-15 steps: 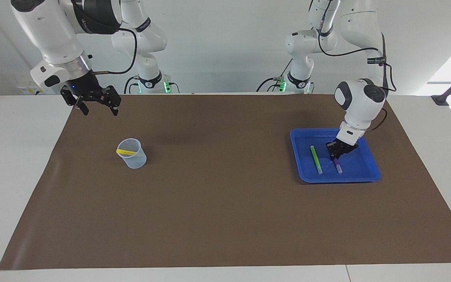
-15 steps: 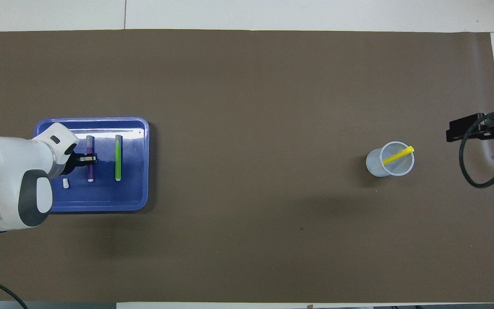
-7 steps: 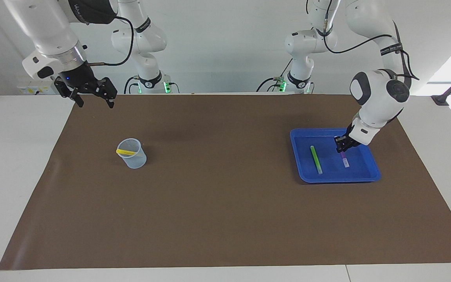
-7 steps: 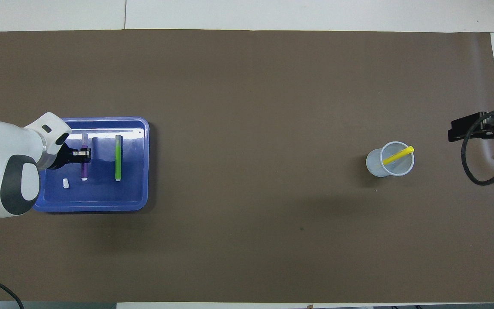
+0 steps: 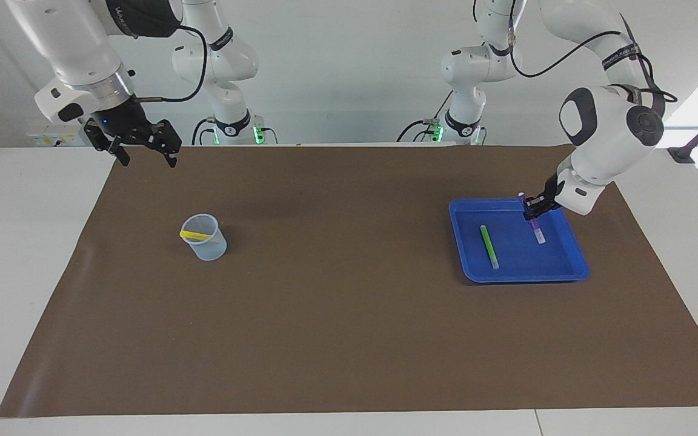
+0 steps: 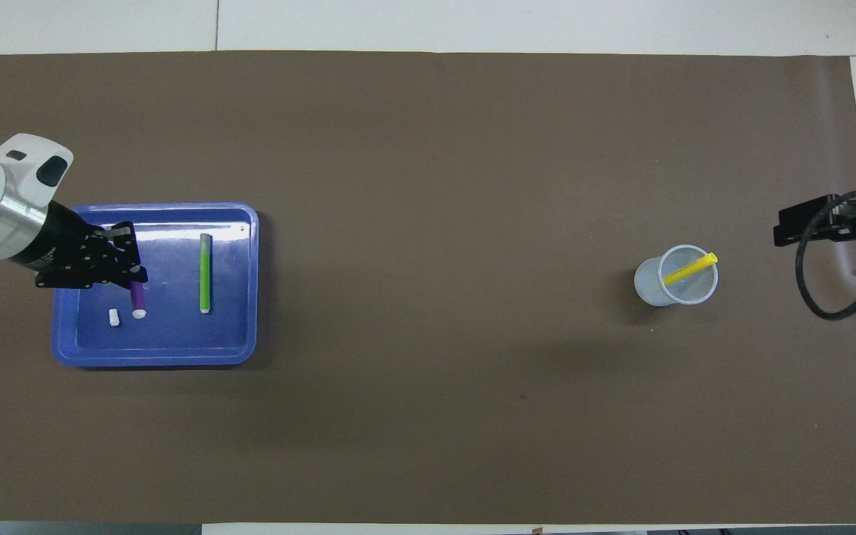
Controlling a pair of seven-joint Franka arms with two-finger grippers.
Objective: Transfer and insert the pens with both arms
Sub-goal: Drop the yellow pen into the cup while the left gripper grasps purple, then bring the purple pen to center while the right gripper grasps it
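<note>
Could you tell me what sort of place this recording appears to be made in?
Probably a robotics lab bench. Two large white arms work over a table with a brown mat, two smaller arms stand at its edge, and the props are simple: a blue tray of pens and a plastic cup.

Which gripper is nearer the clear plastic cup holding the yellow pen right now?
Right. The right gripper hangs open over the mat's edge, at the clear plastic cup's end of the table. The left gripper is over the blue tray, shut on the purple pen.
</note>
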